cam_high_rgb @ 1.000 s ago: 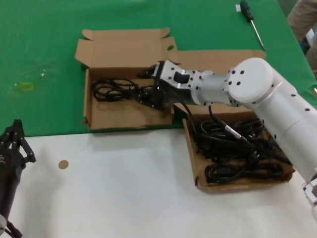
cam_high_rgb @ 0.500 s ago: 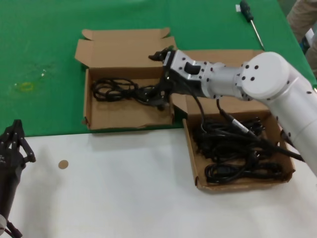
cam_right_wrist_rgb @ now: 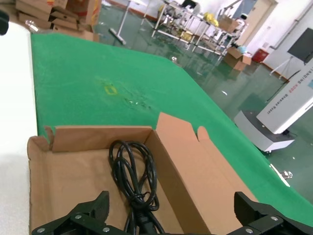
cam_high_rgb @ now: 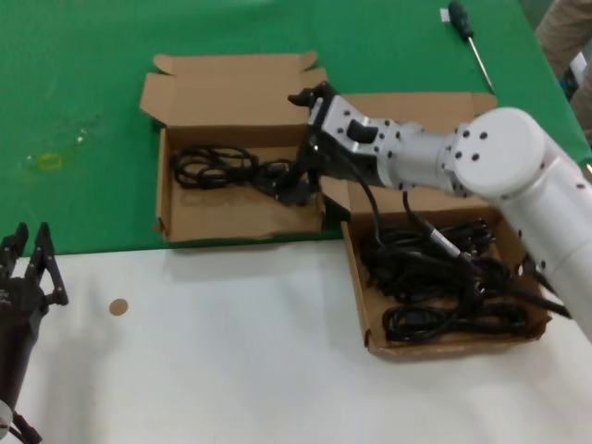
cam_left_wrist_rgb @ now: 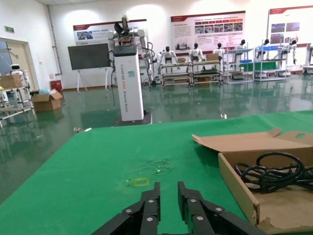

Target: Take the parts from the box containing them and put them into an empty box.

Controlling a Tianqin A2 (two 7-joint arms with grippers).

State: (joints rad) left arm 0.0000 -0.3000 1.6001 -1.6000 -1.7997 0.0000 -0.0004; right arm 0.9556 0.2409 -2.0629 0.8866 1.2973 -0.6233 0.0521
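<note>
The right gripper [cam_high_rgb: 307, 139] hangs over the end of the smaller box [cam_high_rgb: 199, 215] nearest the larger box [cam_high_rgb: 442, 343], fingers spread wide with nothing between them; the right wrist view shows both fingertips far apart with one cable bundle [cam_right_wrist_rgb: 133, 178] lying loose on the tray floor below. From the head view that bundle [cam_high_rgb: 227, 168] sits in the smaller box, toward its lid side, and its plug end is partly hidden under the gripper. The larger box, touching the smaller box's end wall, holds a tangle of cables [cam_high_rgb: 442, 273] whose separate bundles cannot be counted; the right arm covers part of its lid. The left gripper [cam_high_rgb: 26, 268] waits well away from the smaller box, at the left edge, fingers slightly parted and empty; its arm is cut off by the frame. A screwdriver [cam_high_rgb: 470, 44] lies beyond the larger box. The smaller box rests on green cloth [cam_high_rgb: 74, 83], the larger box mostly on a white surface [cam_high_rgb: 231, 342] just in front of it. Behind is a hall with display boards and shelving
</note>
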